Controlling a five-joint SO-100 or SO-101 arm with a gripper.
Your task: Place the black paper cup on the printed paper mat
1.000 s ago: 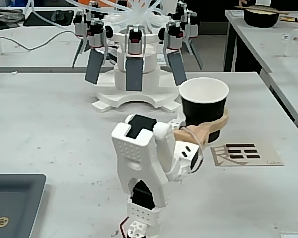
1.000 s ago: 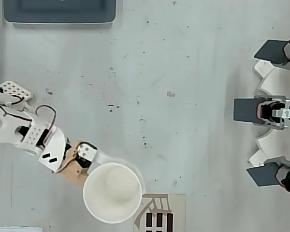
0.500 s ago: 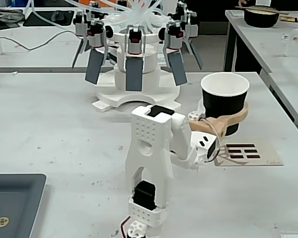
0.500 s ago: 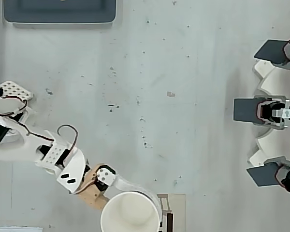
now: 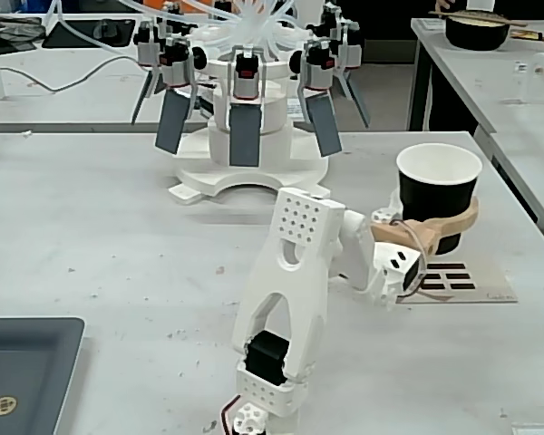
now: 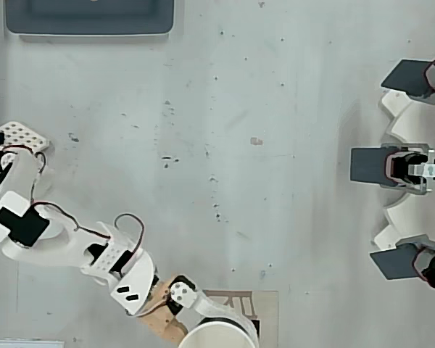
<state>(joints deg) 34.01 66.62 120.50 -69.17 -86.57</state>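
Black paper cup (image 5: 438, 193) is held upright, clamped between the gripper (image 5: 453, 220) fingers, tan finger (image 5: 435, 224) wrapped round its mid-body. Arm (image 5: 295, 272) is seen folded low over the table (image 5: 118, 227), wrist reaching toward 3 o'clock in the fixed view. Cup base sits at 12 o'clock of the printed paper mat (image 5: 458, 279); contact with the mat can't be told. In the overhead view only the cup rim (image 6: 217, 333) is seen, at the 6 o'clock edge.

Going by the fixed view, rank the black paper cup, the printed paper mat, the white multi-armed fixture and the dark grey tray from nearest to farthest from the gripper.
1. Black paper cup, held in the gripper, right side.
2. Printed paper mat, just below the cup.
3. White multi-armed fixture, back centre.
4. Dark grey tray, front left corner.
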